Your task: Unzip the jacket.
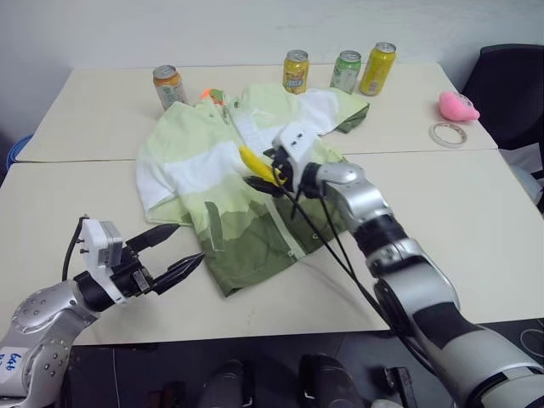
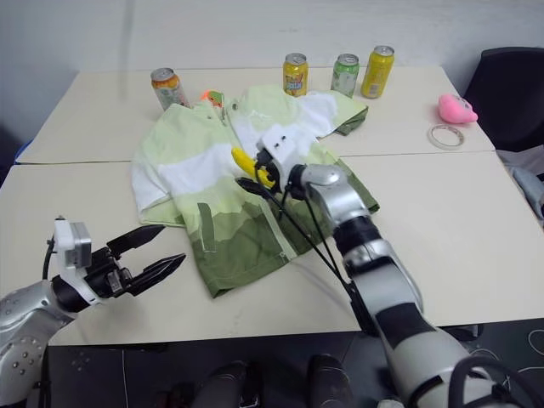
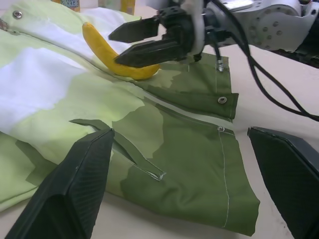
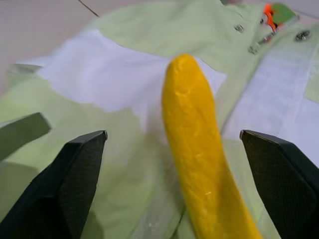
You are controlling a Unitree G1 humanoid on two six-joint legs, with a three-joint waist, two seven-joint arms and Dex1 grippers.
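The jacket [image 1: 212, 178] lies flat on the table, banded light green, white and dark olive, with its pale zipper [image 1: 289, 242] running down the middle. A yellow banana [image 1: 257, 163] rests on the jacket's white band beside the zipper. My right gripper [image 1: 262, 172] is open over the jacket, one finger on each side of the banana's near end [image 4: 197, 144] with a gap to each. My left gripper [image 1: 187, 244] is open and empty, low over the table near the jacket's dark olive hem [image 3: 189, 169].
Several drink cans stand along the far side: an orange one [image 1: 168, 87], a yellow one [image 1: 295, 70], a green one [image 1: 346, 71] and a tall yellow one [image 1: 377, 69]. A pink toy [image 1: 457, 105] and a tape ring [image 1: 447, 133] lie far right, by a black chair [image 1: 510, 85].
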